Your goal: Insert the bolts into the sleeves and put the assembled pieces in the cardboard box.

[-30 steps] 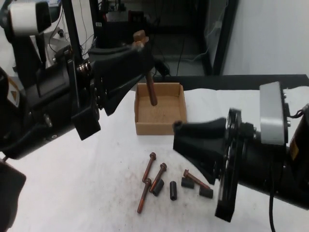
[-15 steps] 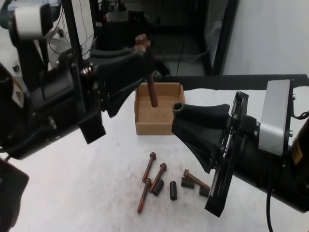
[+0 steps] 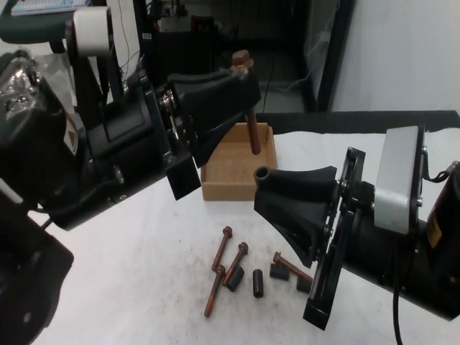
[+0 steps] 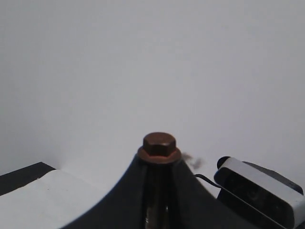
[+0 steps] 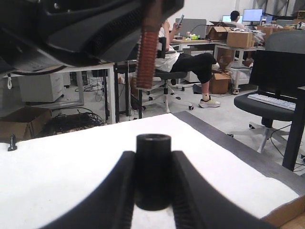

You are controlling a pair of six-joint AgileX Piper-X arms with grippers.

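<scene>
As left arm has swung rightward since half a second ago, we note bolt (image 3: 254,136) now upper centre of frame, upright above right side of cardboard box (image 3: 223,190); left jaws clamp its shank under head. Right jaws pinch sleeve (image 3: 263,175), bore upward, centre frame just below bolt tip, barely shifted. Loose bolts (image 3: 222,249) and sleeves (image 3: 257,283) lie on worktop (image 3: 144,273), lower centre, unmoved.

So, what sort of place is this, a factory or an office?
Most likely a robotics lab inside an open office: a white-covered bench with robot arms, office chairs by the desks, and computer monitors in the room behind.
</scene>
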